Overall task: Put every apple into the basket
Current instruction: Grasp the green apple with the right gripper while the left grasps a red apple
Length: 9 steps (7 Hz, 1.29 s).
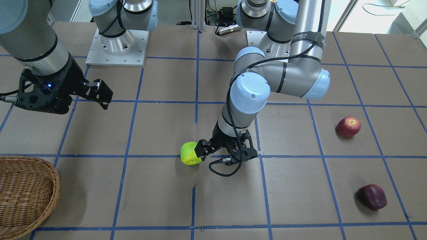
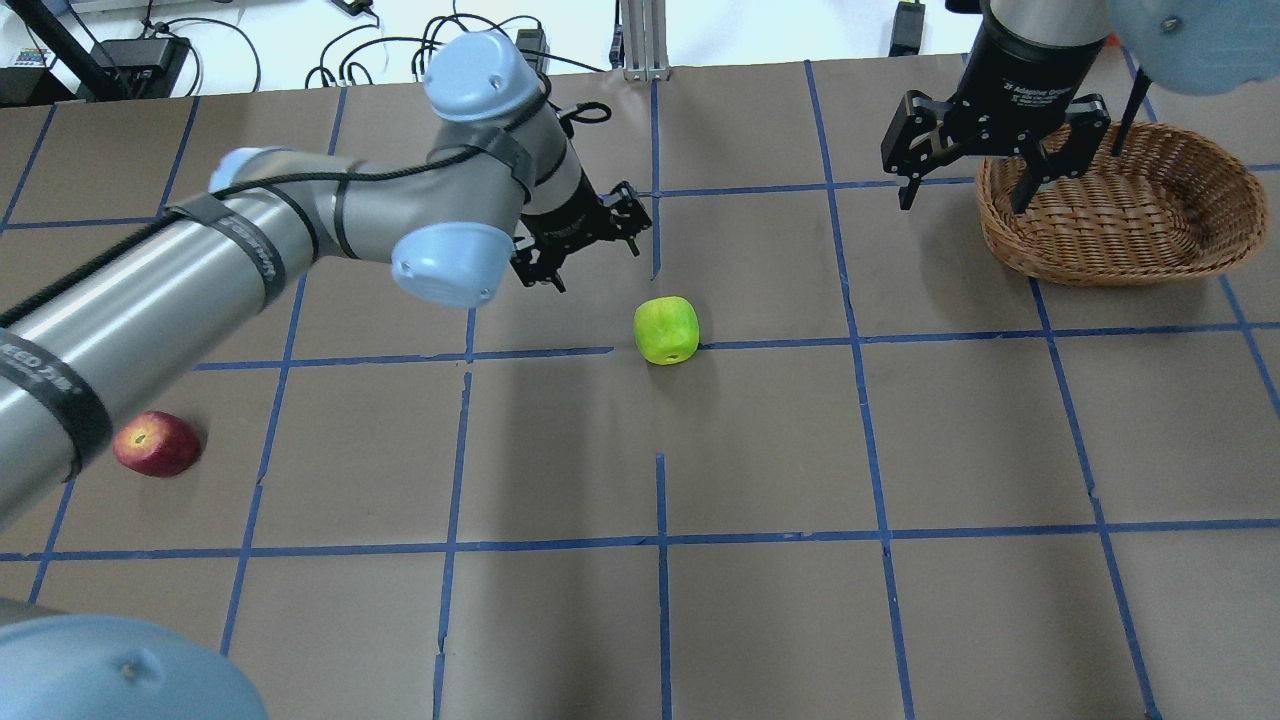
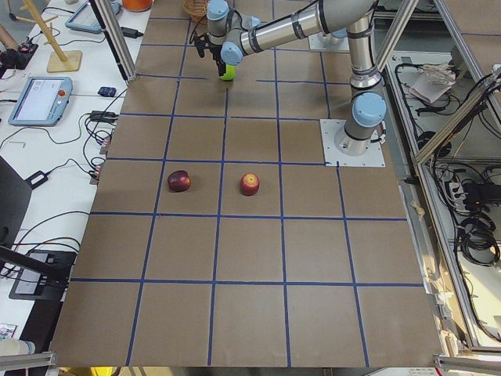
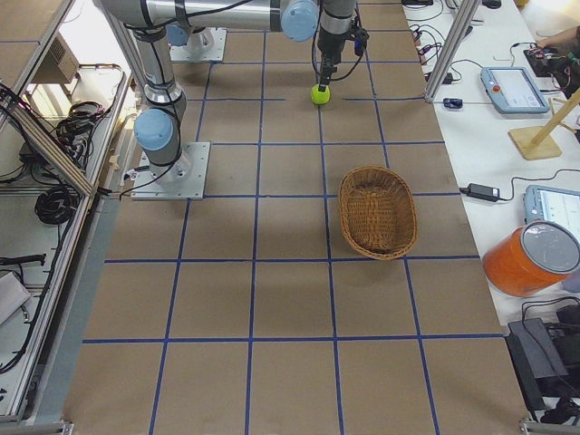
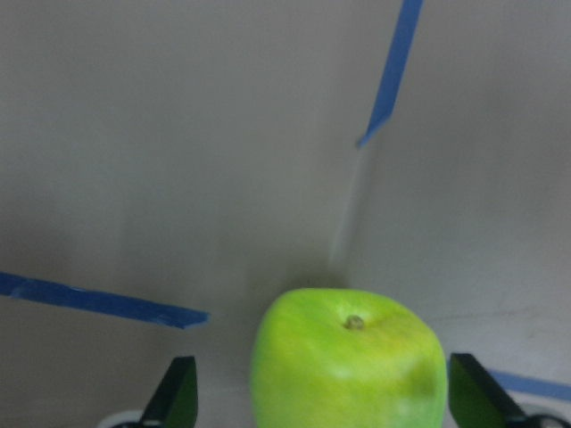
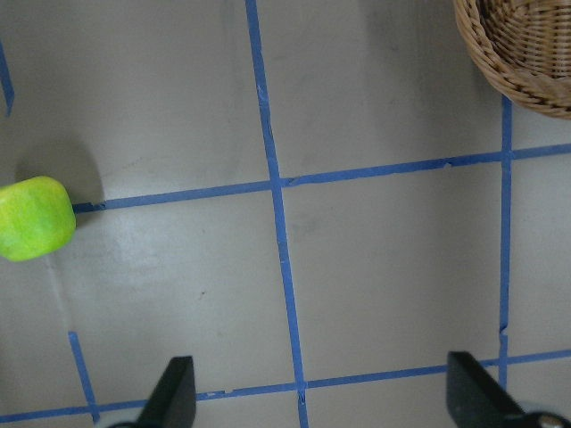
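On the table below the spread fingers of the left gripper [image 5: 326, 397], touching neither, sits a glossy yellow-green round apple [image 5: 348, 357], stem dimple showing.

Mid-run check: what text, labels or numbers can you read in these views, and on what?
"2F Adaptive Gri...": white print on the black body of the right gripper; the ending is unclear.
"...EED": white print on the black strap round the left arm; the rest is unreadable.
The tablet screens on the side bench: too small to read.
The yellow-green apple and woven tan wicker basket: no text.
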{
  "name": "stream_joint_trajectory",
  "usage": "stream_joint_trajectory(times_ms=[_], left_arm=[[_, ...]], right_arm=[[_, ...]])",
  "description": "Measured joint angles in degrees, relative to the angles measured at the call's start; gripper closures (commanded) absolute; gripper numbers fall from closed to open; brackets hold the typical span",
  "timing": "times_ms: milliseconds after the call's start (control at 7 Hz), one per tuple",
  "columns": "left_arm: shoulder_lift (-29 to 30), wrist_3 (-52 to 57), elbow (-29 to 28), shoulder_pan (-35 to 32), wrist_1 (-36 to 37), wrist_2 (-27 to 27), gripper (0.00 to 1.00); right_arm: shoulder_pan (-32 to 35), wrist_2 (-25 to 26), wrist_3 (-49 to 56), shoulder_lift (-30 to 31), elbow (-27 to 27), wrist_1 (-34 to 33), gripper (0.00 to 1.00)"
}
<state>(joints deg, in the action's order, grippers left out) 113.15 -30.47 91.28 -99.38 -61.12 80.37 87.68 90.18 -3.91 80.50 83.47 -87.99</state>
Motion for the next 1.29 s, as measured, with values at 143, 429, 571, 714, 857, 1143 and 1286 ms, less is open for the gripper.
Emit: stream_joint_trajectory(times_ms=[143, 429, 571, 714, 857, 1143, 1286], left_arm=[[-1.52, 8.83, -2.36, 5.86, -7.06, 0.09, 0.0], [-3.56, 29.3, -3.31, 17.58, -14.26, 6.02, 0.0], [-4.16, 38.43, -3.2, 22.11, -15.65, 10.59, 0.0], [-4.69, 46.88, -2.55, 26.35, -16.39, 13.29, 0.02], [-5.19, 55.73, -0.57, 31.15, -16.41, 14.38, 0.02], [-6.15, 69.26, 7.52, 40.27, -10.86, 14.78, 0.02], [-6.47, 72.51, 12.72, 43.21, -5.85, 14.84, 0.0]], right_arm=[[1.04, -0.88, -0.3, -2.17, -0.23, -2.69, 0.0], [6.91, -4.61, -0.73, -7.92, -0.29, -12.54, 0.0], [10.65, -5.39, -0.85, -11.15, -0.24, -16.27, 0.0], [14.26, -5.68, -0.88, -14.43, -0.19, -19.58, 0.0], [17.0, -5.76, -0.77, -17.8, -0.17, -21.83, 0.0], [19.32, -6.84, -0.66, -22.15, -0.18, -23.07, 0.0], [19.93, -8.21, -0.59, -22.82, -0.12, -23.15, 0.0]])
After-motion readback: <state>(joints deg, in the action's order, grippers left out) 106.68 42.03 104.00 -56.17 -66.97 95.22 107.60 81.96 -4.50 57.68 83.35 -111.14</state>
